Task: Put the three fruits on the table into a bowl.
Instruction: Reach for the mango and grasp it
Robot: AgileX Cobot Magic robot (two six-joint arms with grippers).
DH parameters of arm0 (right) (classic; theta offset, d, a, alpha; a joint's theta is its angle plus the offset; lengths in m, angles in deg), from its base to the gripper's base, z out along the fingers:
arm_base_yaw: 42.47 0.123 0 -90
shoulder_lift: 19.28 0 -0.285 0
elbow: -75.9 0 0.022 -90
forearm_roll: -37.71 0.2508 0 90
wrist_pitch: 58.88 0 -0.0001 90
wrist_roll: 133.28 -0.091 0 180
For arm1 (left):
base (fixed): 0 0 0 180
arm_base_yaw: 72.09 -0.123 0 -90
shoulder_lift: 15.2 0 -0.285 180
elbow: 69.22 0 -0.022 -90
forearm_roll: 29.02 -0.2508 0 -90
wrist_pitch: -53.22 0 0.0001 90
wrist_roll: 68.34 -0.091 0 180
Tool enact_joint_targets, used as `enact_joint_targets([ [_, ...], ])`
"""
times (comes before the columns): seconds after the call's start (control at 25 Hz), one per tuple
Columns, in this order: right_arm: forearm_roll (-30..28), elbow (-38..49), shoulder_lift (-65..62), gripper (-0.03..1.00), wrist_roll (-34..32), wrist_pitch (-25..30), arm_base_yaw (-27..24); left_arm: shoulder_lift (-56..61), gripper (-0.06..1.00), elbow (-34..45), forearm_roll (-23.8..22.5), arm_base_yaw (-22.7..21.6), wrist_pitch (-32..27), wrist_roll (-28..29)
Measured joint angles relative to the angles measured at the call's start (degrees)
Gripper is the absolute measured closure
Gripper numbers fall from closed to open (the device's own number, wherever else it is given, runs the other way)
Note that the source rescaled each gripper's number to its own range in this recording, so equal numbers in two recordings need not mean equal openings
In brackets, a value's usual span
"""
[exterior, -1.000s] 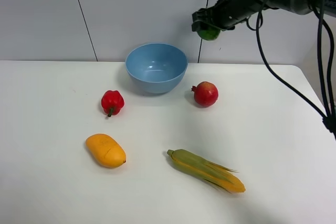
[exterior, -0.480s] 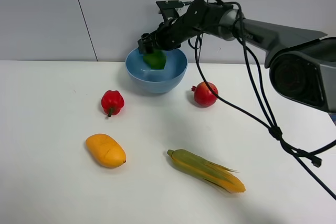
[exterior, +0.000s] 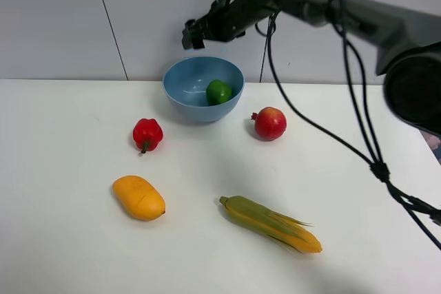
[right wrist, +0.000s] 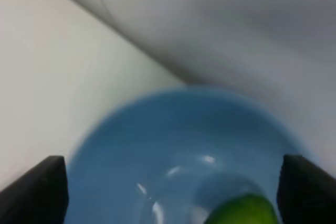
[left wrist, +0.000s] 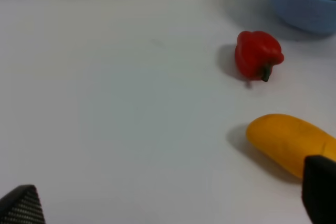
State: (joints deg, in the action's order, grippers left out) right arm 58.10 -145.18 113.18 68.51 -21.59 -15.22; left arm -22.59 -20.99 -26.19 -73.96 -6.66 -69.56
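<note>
Exterior high view alone for the whole layout: right gripper (exterior: pixel 193 34) in the air above the light-blue bowl (exterior: pixel 185 105), holding nothing. Round green lime (exterior: pixel 218 91) already inside the bowl, against its right inner wall. On the flat white table (exterior: pixel 358 191), just right of the bowl and not touching it, a red pomegranate (exterior: pixel 269 123) with a small crown. Oval orange-yellow mango (exterior: pixel 138 197) well forward on the left. Glossy red bell pepper (exterior: pixel 147 134) between mango and bowl. Long, tapered yellow-green corn cob (exterior: pixel 270 224) with husk tips at front centre. Pomegranate and corn cob visible from this camera only.

From the right wrist, blurred: at a slant into the bowl, smooth plastic with bright glints, top of the lime at the picture's edge, dark fingertips spread wide with nothing between them.

From the left wrist only: left gripper (left wrist: pixel 170 203) well above the table, dark fingers far apart and empty, one with a cross-hatched pad. Mango partly hidden behind the other fingertip. Pepper beyond, lobed, with a green stem. Part of the bowl and lime in one corner.
</note>
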Motion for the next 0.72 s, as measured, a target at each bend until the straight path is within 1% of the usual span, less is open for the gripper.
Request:
enact_joint_targets([
  [0.08,-3.69,0.00,-7.14,0.54,-3.49,1.37,0.05,0.00,-0.05,0.00,0.00,0.00,0.00,0.00],
  [0.2,-8.74,-0.04,-17.35,0.54,-6.07,3.28,-0.15,0.00,-0.05,0.00,0.00,0.00,0.00,0.00],
  [0.28,-11.14,-0.04,-23.52,0.54,-7.17,6.18,-0.66,0.00,-0.05,0.00,0.00,0.00,0.00,0.00],
  [0.4,-15.51,1.49,-32.79,0.54,-10.51,10.67,-1.91,0.00,-0.05,0.00,0.00,0.00,0.00,0.00],
  [0.52,-19.91,8.21,-43.62,0.54,-13.83,13.65,-3.43,0.00,-0.05,0.00,0.00,0.00,0.00,0.00],
  [0.6,-21.28,15.87,-50.55,0.54,-15.53,14.52,-5.12,0.00,-0.05,0.00,0.00,0.00,0.00,0.00],
  [0.72,-21.62,29.32,-62.06,0.54,-17.74,14.84,-9.57,0.00,-0.05,0.00,0.00,0.00,0.00,0.00],
])
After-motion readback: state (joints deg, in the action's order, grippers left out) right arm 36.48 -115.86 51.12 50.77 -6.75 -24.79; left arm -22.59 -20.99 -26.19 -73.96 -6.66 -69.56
